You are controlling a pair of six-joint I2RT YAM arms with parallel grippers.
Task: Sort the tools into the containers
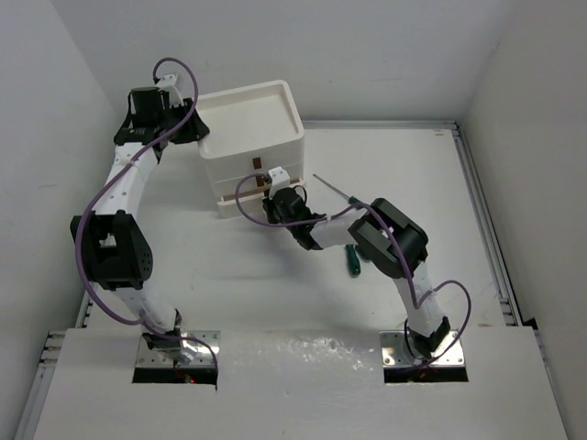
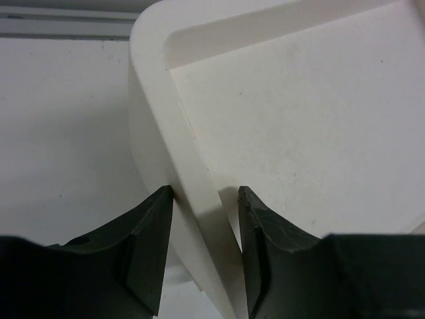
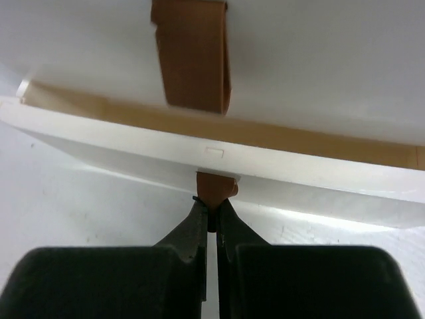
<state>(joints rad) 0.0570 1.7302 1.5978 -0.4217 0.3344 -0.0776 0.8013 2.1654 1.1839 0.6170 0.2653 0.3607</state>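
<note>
The white container unit [image 1: 249,137] stands at the back of the table, and its bottom drawer [image 1: 237,196] is pulled out a little. My left gripper [image 1: 195,131] is closing on the top tray's left rim [image 2: 199,173], one finger on each side of the wall. My right gripper [image 3: 212,207] is shut on the bottom drawer's brown tab [image 3: 214,188]; it also shows in the top view [image 1: 273,190]. A dark green screwdriver [image 1: 350,259] lies by the right arm. A thin metal shaft [image 1: 332,189] of another tool sticks out from under that arm, its handle hidden.
The upper drawer's brown tab [image 3: 192,60] hangs just above the held one. The top tray's floor [image 2: 305,119] holds nothing in view. White walls close in the table on the left, back and right. A metal rail [image 1: 481,220] runs along the right edge.
</note>
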